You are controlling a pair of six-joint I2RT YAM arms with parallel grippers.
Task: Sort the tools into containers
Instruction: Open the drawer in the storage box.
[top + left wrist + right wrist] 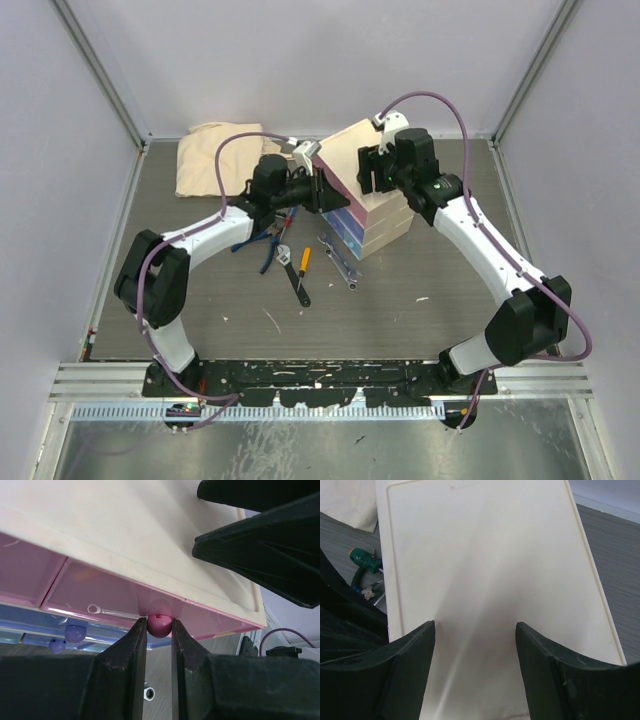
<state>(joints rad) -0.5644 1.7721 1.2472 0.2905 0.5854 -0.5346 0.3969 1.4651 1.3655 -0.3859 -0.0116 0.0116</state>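
The left fingers (134,647) are clamped on the pink knob (159,625) of the top pink drawer (95,590), one on each side of it. That drawer sits in the cream chest (352,168), which stands towards the far side of the worktop (450,300), about midway across. The right fingers (412,657) are held apart above the chest's flat top. Near and left of the chest lie the blue-handled pliers (262,245), the orange-handled screwdriver (305,260) and the silver spanners (338,258). The green-handled screwdriver (362,559) lies beside the chest. A beige cloth (215,155) lies in the far left corner.
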